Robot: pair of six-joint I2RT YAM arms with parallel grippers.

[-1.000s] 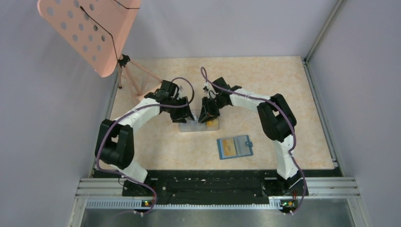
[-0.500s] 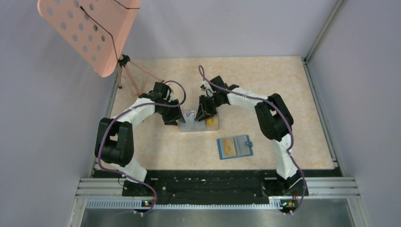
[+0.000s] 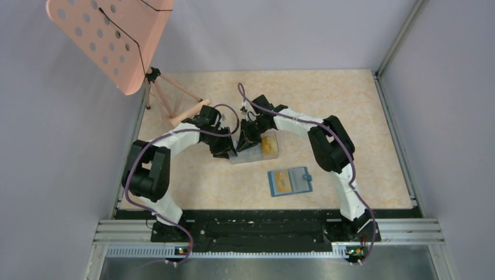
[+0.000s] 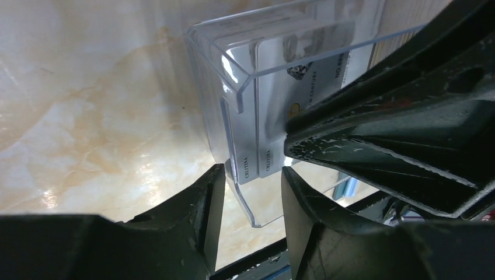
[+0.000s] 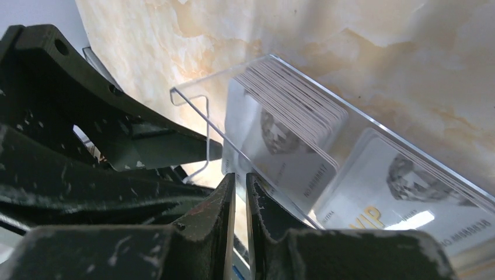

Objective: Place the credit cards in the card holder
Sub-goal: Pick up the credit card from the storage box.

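A: See the wallet (image 3: 290, 181)?
B: Yes. Lies open on the table (image 3: 350, 116), near the front edge, a bit right of the middle. Holds one orange card (image 3: 281, 182) in its left half.
A: And the other cards?
B: Stand packed in the clear box (image 3: 257, 156), behind the wallet and not touching it. White cards (image 5: 280, 149) in the left part, orange cards (image 3: 269, 144) in the right part.
A: Left gripper (image 4: 252, 175)?
B: Sits low at the box's left end. Jaws open, one finger on each side of the box's corner. Ends of white cards in the gap, behind the clear wall.
A: Right gripper (image 5: 240, 178)?
B: Hangs over the same end, just beside the left gripper. Jaws almost shut, with only a thin slit between. Pinching a card or nothing? Cannot tell.
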